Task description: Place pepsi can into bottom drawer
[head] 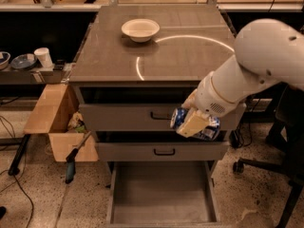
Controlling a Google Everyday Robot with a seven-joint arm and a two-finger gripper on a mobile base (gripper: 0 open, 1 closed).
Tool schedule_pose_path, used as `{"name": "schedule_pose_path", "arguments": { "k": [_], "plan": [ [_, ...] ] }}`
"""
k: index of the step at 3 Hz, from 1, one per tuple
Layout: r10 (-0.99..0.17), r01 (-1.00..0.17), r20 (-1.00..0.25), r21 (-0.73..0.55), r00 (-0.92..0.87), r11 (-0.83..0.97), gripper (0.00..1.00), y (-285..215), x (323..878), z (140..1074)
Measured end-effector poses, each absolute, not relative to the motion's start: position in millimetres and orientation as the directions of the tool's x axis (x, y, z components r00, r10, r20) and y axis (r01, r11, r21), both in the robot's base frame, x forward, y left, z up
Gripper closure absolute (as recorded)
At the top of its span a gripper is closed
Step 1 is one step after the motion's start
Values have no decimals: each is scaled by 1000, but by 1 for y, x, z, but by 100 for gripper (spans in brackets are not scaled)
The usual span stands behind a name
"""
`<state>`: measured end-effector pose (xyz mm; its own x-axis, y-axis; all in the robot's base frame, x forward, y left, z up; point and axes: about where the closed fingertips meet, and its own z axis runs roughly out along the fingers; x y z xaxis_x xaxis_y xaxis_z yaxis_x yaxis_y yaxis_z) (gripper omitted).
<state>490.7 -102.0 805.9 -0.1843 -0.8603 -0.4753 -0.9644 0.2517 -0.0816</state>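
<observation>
The carry is the step in hand: the gripper (194, 124) is clenched around the pepsi can (178, 118), one tan finger (192, 122) lying across the can's middle, and the can hangs in the air in front of the cabinet, level with the gap between the top drawer (128, 116) and the middle drawer (142, 151), a little toward 3 o'clock from the centre of the view. It is not yet over its goal. The bottom drawer (110, 201) stands pulled out at 6 o'clock, its grey floor bare, and from the can it lies toward 7 o'clock and well below. By my reading the next move calls for the arm to go down and slightly toward 9 o'clock, so the can clears the front of the middle drawer and comes over the open tray before the fingers let go; a release from this height would likely let the can bounce or roll. The can lies on its side, its long axis near level, running from 9 o'clock to about 4 o'clock with the right end a touch lower. The round end at 9 o'clock faces outward, though I cannot tell whether it is the top or the base. The white bowl (140, 29) sits on the cabinet top (185, 61) at 12 o'clock, well apart
</observation>
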Motion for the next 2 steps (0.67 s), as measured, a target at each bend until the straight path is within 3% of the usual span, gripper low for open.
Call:
{"name": "schedule_pose_path", "arguments": {
  "k": [2],
  "plan": [
    [-848, -965, -476, 2, -231, 262, 100, -97, 482, 751]
  ]
}}
